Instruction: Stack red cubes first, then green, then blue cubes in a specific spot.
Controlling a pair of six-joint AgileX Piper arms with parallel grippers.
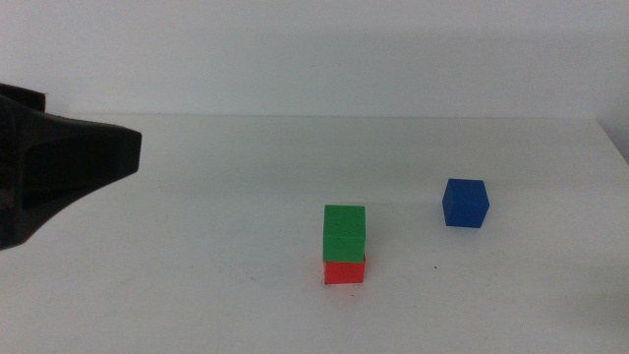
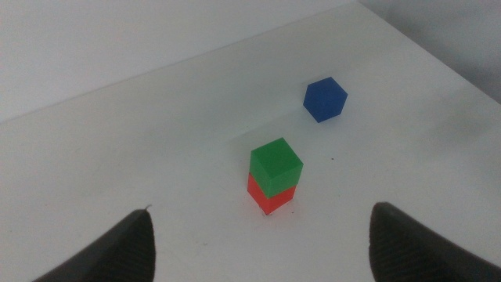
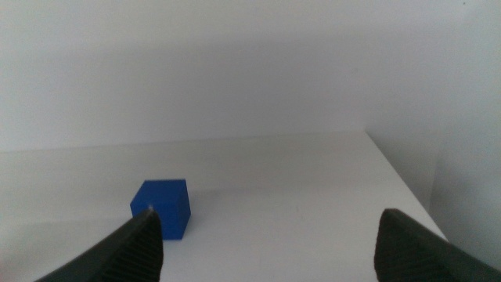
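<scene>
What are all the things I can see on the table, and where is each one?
Green cube: one, bright green, sitting on top of the red cube, near the middle of the table.
Red cube: one, bright red, on the table under the green cube.
Blue cube: one, deep blue, alone on the table, right of the stack and farther back.
Table: one, white.
Left gripper: one, dark, fingers open, empty, at the left side.
Right gripper: one, dark, fingers open, empty, facing the blue cube.

Bright even light, soft faint shadows, right wrist view slightly hazy
</scene>
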